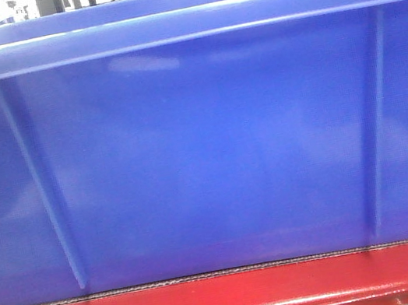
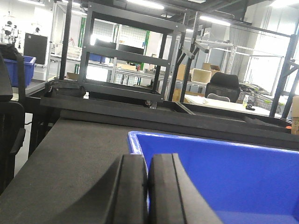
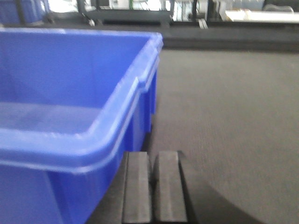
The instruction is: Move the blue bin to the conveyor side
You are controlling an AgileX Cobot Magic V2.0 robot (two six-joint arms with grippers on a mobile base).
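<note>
Where the left wrist view begins, the left gripper [image 2: 148,186] sits lowest in frame: two matte black fingers [image 2: 128,191] pressed side by side with only a hairline seam between them, nothing held. It is low and roughly level, pointing across the belt, its tips at the near corner of the blue bin [image 2: 224,177]; whether they touch the rim cannot be told.

Right wrist view: the right gripper [image 3: 153,186] is in the same state, two flat dark-grey pads [image 3: 136,186] drawn together, gripping nothing. It lies low over the belt just beside the bin's [image 3: 70,116] outer corner, under the overhang of the rolled rim; contact cannot be told.

The bin is glossy royal-blue plastic, with a thick rounded rim and smooth inner walls. Front view: one flat wall [image 1: 205,160] fills nearly the whole frame, with two raised vertical ribs, one left and one right, and soft light reflections. Its base rests on the conveyor side [image 1: 225,273], seen here as a thin dark woven strip, directly above a glossy red painted frame [image 1: 230,302] at the bottom edge.

Seen from both wrists the belt [image 3: 233,107] is wide, flat, dark grey and finely textured. Beyond it runs a black rail [image 2: 163,114], then a black metal rack [image 2: 124,56], cardboard boxes [image 2: 201,74] and another blue tub [image 2: 21,70] far left.
</note>
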